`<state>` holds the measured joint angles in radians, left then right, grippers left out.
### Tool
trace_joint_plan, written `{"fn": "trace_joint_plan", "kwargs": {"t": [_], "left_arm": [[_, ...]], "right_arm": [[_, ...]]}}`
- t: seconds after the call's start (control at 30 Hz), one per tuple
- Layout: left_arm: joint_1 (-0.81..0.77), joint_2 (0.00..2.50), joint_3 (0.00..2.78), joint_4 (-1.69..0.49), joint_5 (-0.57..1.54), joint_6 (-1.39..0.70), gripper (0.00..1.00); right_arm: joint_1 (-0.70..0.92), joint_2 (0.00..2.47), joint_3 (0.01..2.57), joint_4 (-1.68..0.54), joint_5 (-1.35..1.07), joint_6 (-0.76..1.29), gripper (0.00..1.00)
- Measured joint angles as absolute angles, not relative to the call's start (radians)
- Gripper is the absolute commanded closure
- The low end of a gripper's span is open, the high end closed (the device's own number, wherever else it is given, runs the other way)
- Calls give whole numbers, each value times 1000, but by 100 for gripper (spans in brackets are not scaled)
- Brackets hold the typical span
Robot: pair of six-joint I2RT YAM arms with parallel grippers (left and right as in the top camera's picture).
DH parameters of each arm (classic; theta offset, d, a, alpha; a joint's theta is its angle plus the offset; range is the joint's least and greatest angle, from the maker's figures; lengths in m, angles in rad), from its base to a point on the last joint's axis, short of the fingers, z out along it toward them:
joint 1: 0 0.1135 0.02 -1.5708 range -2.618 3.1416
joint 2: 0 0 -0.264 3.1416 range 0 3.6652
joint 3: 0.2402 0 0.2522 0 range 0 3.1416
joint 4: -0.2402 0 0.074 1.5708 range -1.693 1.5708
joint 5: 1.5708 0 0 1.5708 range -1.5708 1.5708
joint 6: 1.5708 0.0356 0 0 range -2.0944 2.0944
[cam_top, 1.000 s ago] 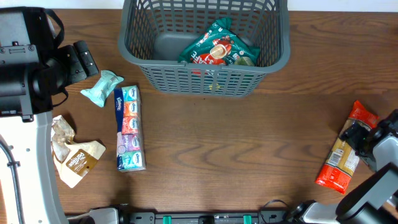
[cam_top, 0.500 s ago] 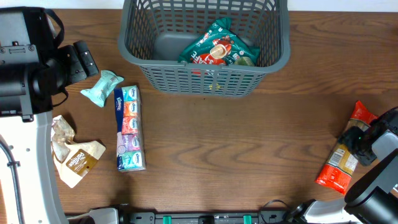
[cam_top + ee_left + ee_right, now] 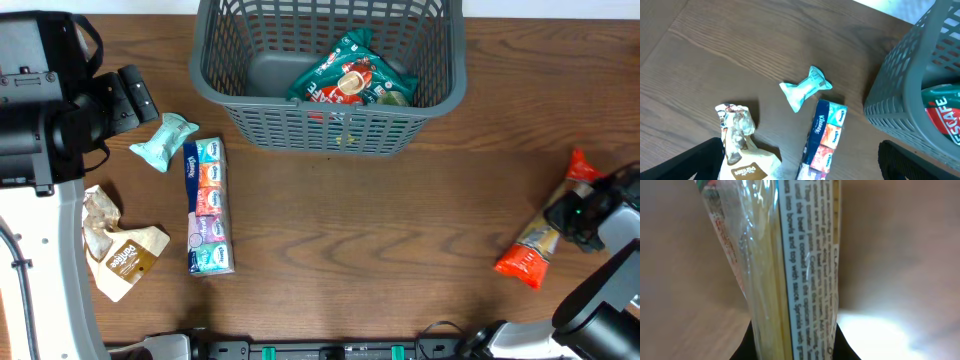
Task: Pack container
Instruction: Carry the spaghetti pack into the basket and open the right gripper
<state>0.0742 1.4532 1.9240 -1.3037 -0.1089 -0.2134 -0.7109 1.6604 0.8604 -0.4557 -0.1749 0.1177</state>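
The dark grey slotted container (image 3: pixel 330 125) stands at the back centre, with a green and red packet (image 3: pixel 350 78) lying inside; its wall (image 3: pixel 905 107) shows at the right of the left wrist view. At the right edge my right gripper (image 3: pixel 572 213) is shut on a red and clear pasta packet (image 3: pixel 533 250), squeezed between the jaws in the right wrist view (image 3: pixel 790 280). My left gripper (image 3: pixel 800 162) is open, hovering above a teal wrapped packet (image 3: pixel 163 141), a tissue multipack (image 3: pixel 208 205) and a white and brown pouch (image 3: pixel 122 255).
The teal packet (image 3: pixel 805 89), tissue pack (image 3: pixel 825 135) and pouch (image 3: pixel 740 145) lie close together left of the basket. The left arm's body (image 3: pixel 45 100) fills the back left corner. Bare wood table (image 3: pixel 380 230) lies between the two arms.
My right gripper has shut on the pasta packet. The packet has turned and its lower end has swung left. The left arm has not moved.
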Motion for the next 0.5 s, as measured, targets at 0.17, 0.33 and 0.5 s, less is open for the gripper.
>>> {"fn": "trace_joint_plan", "kwargs": {"t": [0.17,0.33,0.5], "left_arm": [[74,1453,1924,-1304,-109,-213,1],[74,1453,1924,-1304,-109,-213,1],[74,1453,1924,-1304,-109,-213,1]], "right_arm": [[-567,1652,932,-570,-252,110,99],[-398,1595,1175,-688,-276,57,99],[-251,1552,1487,-696,-288,33,99]]}}
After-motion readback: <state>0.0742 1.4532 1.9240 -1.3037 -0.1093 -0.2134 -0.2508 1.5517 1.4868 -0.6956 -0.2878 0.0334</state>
